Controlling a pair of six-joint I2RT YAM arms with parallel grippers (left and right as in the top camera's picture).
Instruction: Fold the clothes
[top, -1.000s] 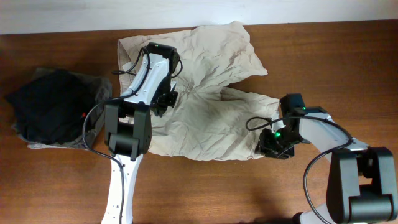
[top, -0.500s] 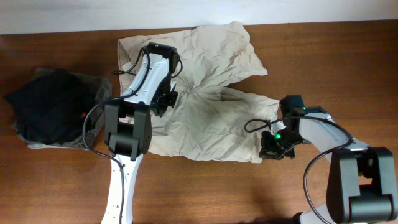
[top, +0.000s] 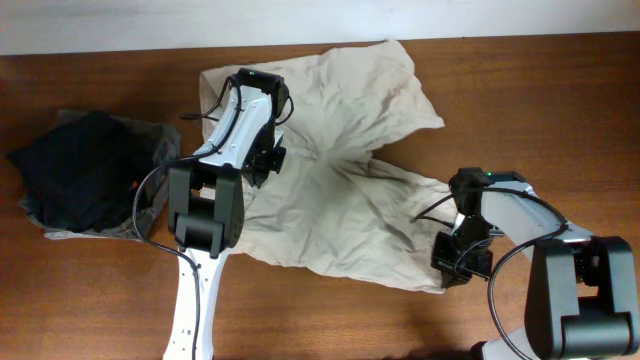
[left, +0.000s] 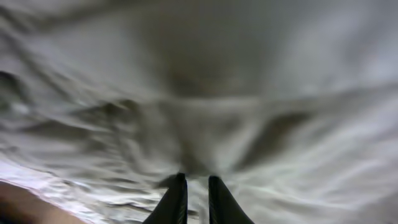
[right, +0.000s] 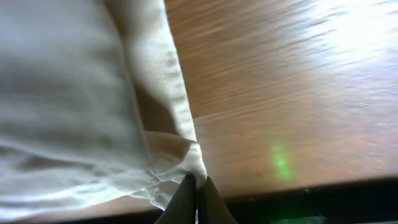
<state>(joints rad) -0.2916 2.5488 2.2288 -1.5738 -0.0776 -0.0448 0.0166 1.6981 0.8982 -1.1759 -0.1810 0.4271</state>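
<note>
Clamping the shorts (top: 340, 215), left tool (left: 197, 180) and right tool (right: 196, 182) both pinch fabric tightly

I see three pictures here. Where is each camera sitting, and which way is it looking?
Overhead: fixed above the table, looking straight down; it shows both arms, the shorts and a dark pile of clothes.
Left wrist: on the left arm, looking along the left gripper at creased pale cloth; nothing else of the robot shows.
Right wrist: on the right arm, looking along the right gripper, pinched on the shorts' edge, with wood beyond.
Shared: all three views see the shorts.
</note>
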